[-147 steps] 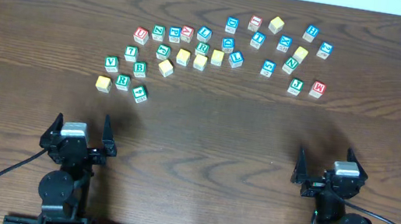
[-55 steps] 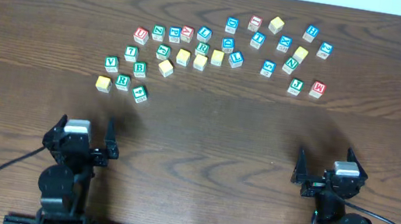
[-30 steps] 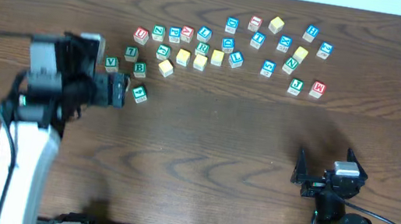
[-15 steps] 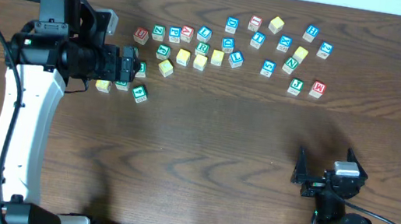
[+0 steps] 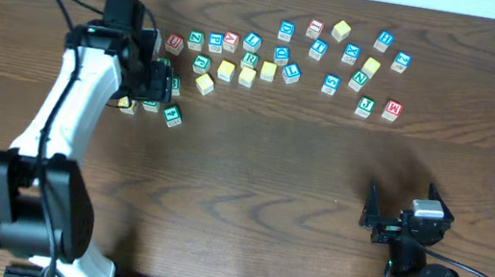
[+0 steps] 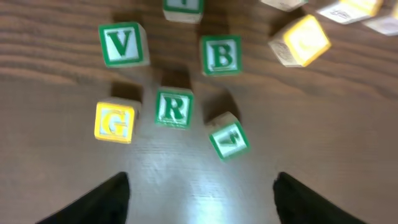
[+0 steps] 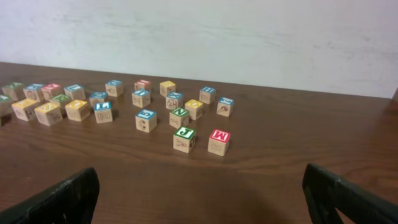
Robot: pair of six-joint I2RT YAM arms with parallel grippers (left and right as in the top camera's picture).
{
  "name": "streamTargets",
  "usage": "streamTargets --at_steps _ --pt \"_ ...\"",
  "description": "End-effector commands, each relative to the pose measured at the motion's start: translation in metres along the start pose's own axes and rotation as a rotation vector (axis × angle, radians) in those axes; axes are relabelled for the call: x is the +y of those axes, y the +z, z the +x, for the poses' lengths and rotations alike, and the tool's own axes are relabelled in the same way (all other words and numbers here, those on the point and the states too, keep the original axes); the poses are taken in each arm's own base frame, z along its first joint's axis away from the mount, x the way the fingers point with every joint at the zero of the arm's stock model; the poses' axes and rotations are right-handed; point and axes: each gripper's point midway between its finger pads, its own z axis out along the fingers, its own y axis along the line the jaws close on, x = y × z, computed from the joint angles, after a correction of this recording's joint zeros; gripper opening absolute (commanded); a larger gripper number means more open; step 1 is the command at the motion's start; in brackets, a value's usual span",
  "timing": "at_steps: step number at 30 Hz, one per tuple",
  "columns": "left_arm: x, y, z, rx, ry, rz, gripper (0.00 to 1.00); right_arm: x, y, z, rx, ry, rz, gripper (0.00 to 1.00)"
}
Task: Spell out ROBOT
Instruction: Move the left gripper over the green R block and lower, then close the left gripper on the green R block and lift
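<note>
The left gripper [image 6: 199, 183] is held with its fingers spread wide and nothing between them, above the left end of the scatter of letter blocks. The first step of the word is judged to be in hand: the fetching of the R, with no letter yet set out on the bare near part of the table [image 6: 336, 137].

The green R block [image 6: 173, 109] is seen in the wrist view lying flat, letter up, just ahead of the gap between the fingers and a little left of its middle. It is closely hemmed in. The yellow G block [image 6: 115, 121] lies just beside it on one side and a tilted green block [image 6: 229, 135] just beside it on the other. The V block [image 6: 122, 43] and the B block [image 6: 221, 55] lie beyond it.

For the next move, the gripper would need to be brought forward and slightly left until it is centred on the R. It would then be lowered so that a finger drops into each narrow gap without the neighbours being nudged. The B is noted as close by for later; the O and T blocks cannot be made out.

In the overhead view the left arm [image 5: 65, 123] is seen reached far forward from its base, with the wrist turned down over the blocks. The right gripper [image 7: 199, 193] is kept by its base, fingers likewise spread and empty, well apart from every block.
</note>
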Motion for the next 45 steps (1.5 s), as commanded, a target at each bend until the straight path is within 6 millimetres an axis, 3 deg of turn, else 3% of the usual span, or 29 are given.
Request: streamTargets --at_steps 1,10,16,39,45 --pt "0.017 0.018 -0.003 0.023 -0.055 -0.093 0.70 0.002 0.000 0.000 0.000 0.013 -0.008 0.99" --pt "0.020 0.064 0.001 0.093 -0.055 -0.097 0.70 0.002 0.000 0.000 0.000 0.013 -0.008 0.99" --pt "0.021 0.081 0.003 0.114 -0.056 -0.098 0.70 0.002 0.000 0.000 0.000 0.013 -0.008 0.99" --pt "0.020 0.091 -0.002 0.071 -0.040 -0.093 0.65 0.002 0.000 0.000 0.000 0.013 -0.008 0.99" --pt "0.021 0.092 -0.001 0.070 -0.027 -0.097 0.59 0.002 0.000 0.000 0.000 0.013 -0.008 0.99"
